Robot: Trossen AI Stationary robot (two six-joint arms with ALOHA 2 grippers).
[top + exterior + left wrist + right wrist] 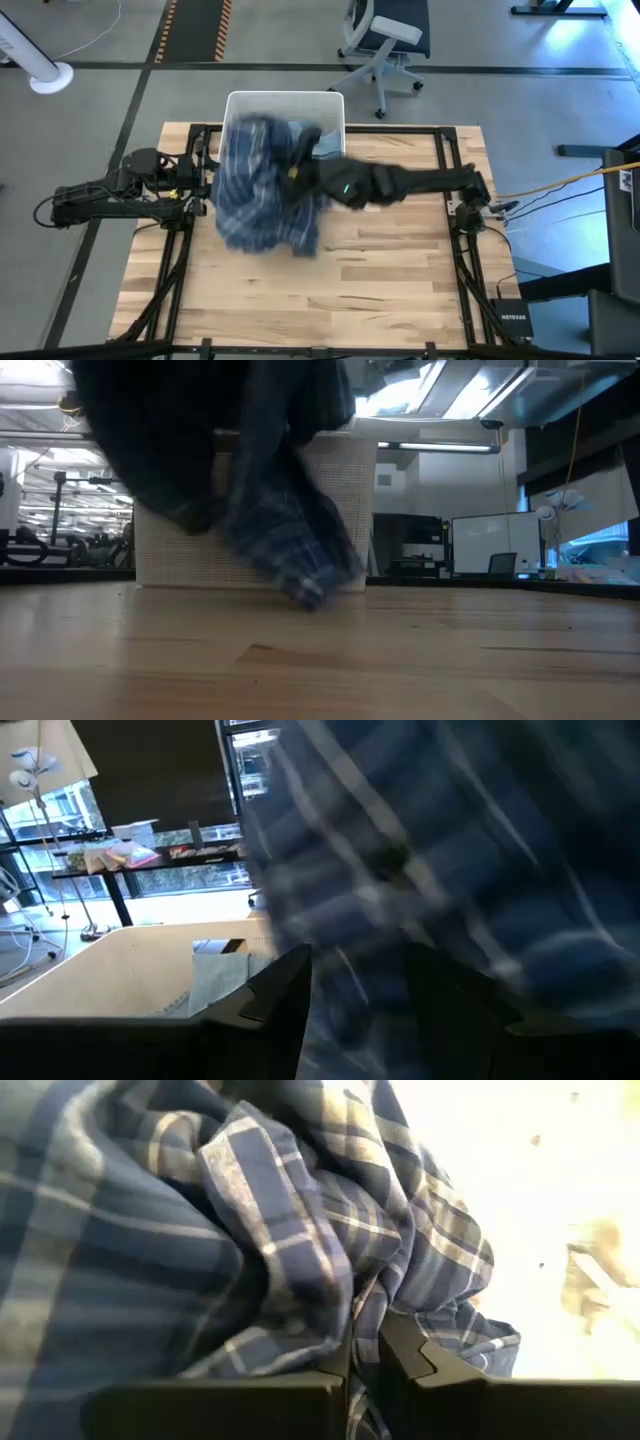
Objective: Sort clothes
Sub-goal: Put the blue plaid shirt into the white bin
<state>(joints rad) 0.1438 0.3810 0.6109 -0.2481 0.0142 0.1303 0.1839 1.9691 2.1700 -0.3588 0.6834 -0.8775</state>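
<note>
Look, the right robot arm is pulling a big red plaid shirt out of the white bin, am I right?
Almost. The plaid shirt is blue and white, not red; the right wrist view shows the blue checks up close. Nor is it being pulled out of the bin: in the high view the right gripper, shut on the shirt, holds it over the white bin and the table.

We see the plaid shirt (262, 185) bunched and motion-blurred, hanging in the air over the white bin (285, 100) and the wooden table (380, 270) near its far edge, left of centre. The right arm reaches across from the table's right edge; its right gripper (300, 160) sits in the shirt high above the bin's near rim, pinching the fabric. A grey-blue piece (328, 142) shows inside the bin. The left gripper (205, 178) sits by the left edge, touching the shirt's side, fingers hidden.
</note>
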